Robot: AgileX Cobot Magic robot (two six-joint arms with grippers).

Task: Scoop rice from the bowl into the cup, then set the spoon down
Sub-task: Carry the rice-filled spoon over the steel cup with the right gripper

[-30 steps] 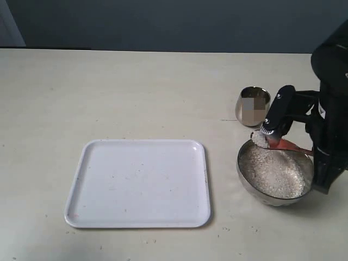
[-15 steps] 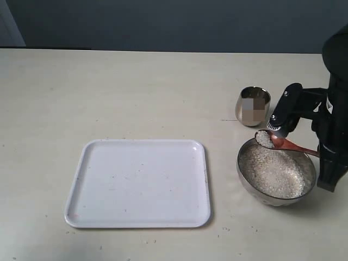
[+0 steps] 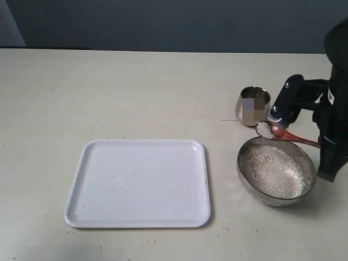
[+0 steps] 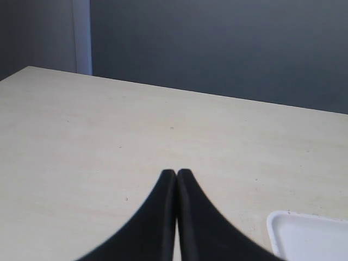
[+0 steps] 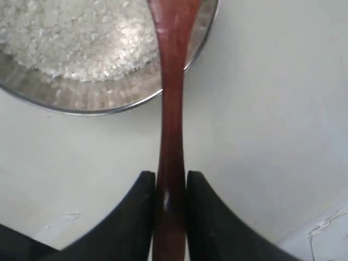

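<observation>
The silver bowl (image 3: pixel 243 163) holds a bed of white rice (image 3: pixel 272 174) at the right of the table. The small silver cup (image 3: pixel 253 106) stands just behind it, upright. The reddish-brown spoon (image 3: pixel 291 137) hovers over the bowl's far rim, its head heaped with rice (image 3: pixel 264 129), just short of the cup. My right gripper (image 5: pixel 170 176) is shut on the spoon handle (image 5: pixel 171 109), outside the bowl rim (image 5: pixel 81 109). My left gripper (image 4: pixel 176 173) is shut on nothing, above bare table, and does not appear in the exterior view.
A white tray (image 3: pixel 138 182) with nothing on it lies left of the bowl; its corner (image 4: pixel 307 234) shows in the left wrist view. The black right arm (image 3: pixel 334 109) stands at the table's right edge. A few stray grains lie near the tray's front.
The spoon has risen out of the bowl with a heap of rice and shifted slightly right and toward the cup. The left gripper shows no movement.
</observation>
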